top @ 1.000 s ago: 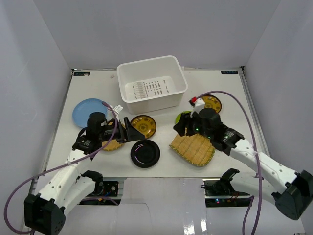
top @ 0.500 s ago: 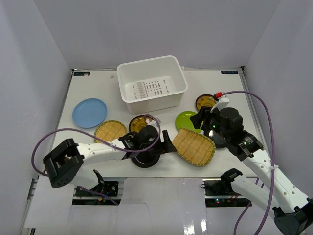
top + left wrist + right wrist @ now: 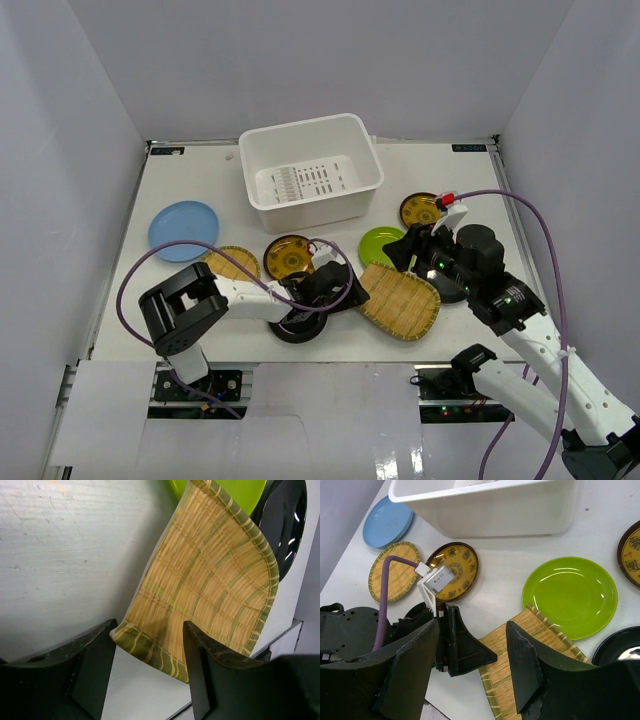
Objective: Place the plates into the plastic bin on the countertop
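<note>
— Look, the left pincer (image 3: 150, 630) is low near the table's front edge, jaws apart around the rim of that yellow woven straw plate (image 3: 210, 590). No squeeze.
— And the right pincer (image 3: 472, 630)?
— Open too, hanging by the green plate (image 3: 569, 596), white bin (image 3: 310, 208) behind.

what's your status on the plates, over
Left gripper open, straddling woven plate edge. Right gripper open, empty, hovering close by. Bin holds no plates. Crowded: both at one spot.
</note>
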